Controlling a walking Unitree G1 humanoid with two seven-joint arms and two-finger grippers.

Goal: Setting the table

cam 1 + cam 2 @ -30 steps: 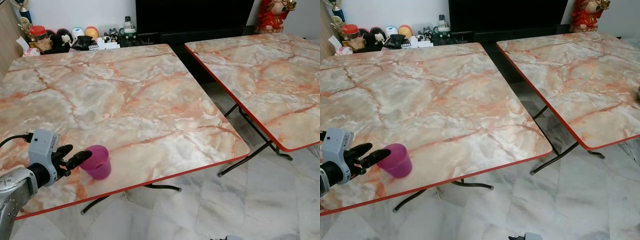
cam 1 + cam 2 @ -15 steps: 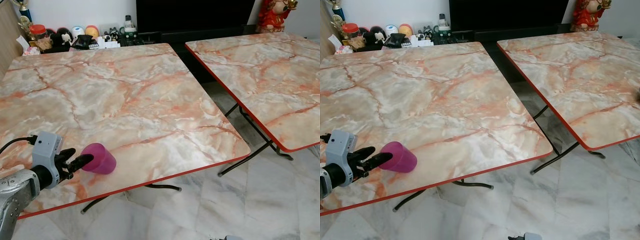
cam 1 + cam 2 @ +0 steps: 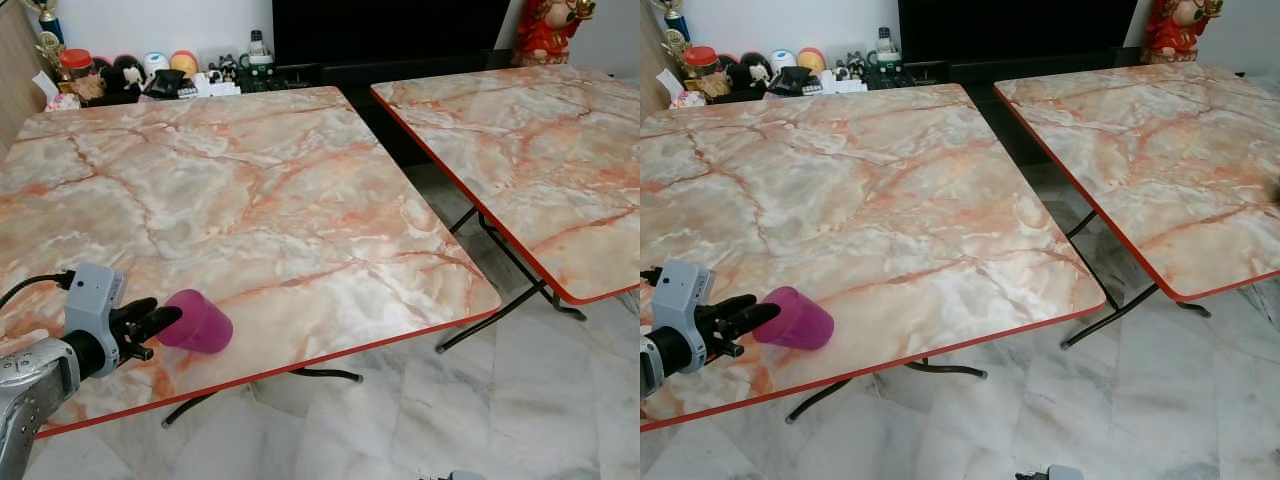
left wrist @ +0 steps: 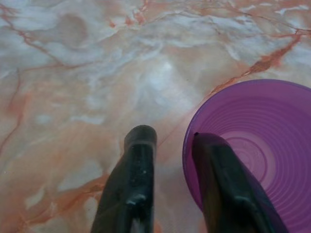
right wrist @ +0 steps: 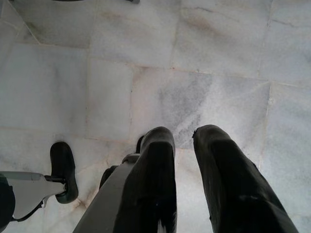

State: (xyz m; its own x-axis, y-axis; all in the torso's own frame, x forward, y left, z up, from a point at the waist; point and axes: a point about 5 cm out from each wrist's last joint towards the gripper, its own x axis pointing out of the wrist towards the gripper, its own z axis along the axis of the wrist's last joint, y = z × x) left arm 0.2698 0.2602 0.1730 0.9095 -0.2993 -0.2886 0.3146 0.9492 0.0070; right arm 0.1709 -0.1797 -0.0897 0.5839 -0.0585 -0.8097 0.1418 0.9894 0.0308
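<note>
The marble-patterned table (image 3: 260, 190) in front of the robot, orange-veined with a red edge band, carries nothing that belongs to a place setting except one cup, so by the look of it the setting has barely begun; a second table (image 3: 520, 150) of the same pattern stands well apart from the working arm, across a gap of pale tiled floor (image 3: 420, 420), and is just as unlaid. What is left, judging from this, is nearly everything: the cup needs to stand upright at a place, and any plates or cutlery are yet to arrive. The left gripper (image 3: 152, 322) reaches low over the near corner of the first table, and the purple cup (image 3: 196, 321) lies on its side right at its fingertips, mouth turned toward the gripper and base pointing away. In the left wrist view one finger (image 4: 224, 184) is inside the cup's mouth and the other outside it, with the rim wall between them; the fingers stand a little apart, and I cannot tell whether they truly pinch the wall or merely straddle it. The cup (image 4: 252, 150) is translucent violet plastic with fine rings in its floor, empty, light-looking and apt to roll. The right gripper (image 5: 184, 141) hangs idle over the floor, its fingers slightly parted and holding nothing.
</note>
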